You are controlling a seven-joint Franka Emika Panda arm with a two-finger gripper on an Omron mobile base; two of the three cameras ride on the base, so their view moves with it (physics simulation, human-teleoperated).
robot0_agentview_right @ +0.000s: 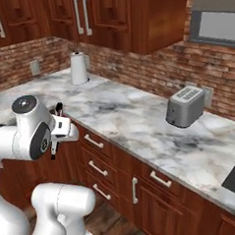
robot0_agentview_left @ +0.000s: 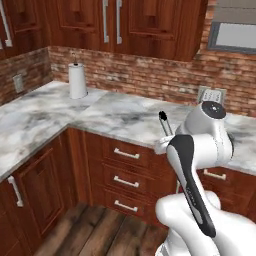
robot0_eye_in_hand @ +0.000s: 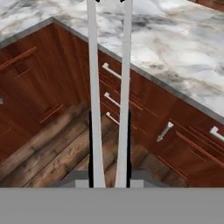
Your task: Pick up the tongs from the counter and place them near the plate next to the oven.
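Pincer (robot0_eye_in_hand: pixel 109 177) clamped on slim, silvery tongs (robot0_eye_in_hand: pixel 94 96), apparently lifted clear of veined marble table (robot0_eye_in_hand: pixel 175 48).

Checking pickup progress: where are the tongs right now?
The tongs are shut in the tool, lifted off the counter; the hand view shows both arms running up over the cabinet fronts, and the left base view shows a black tip beside the arm.
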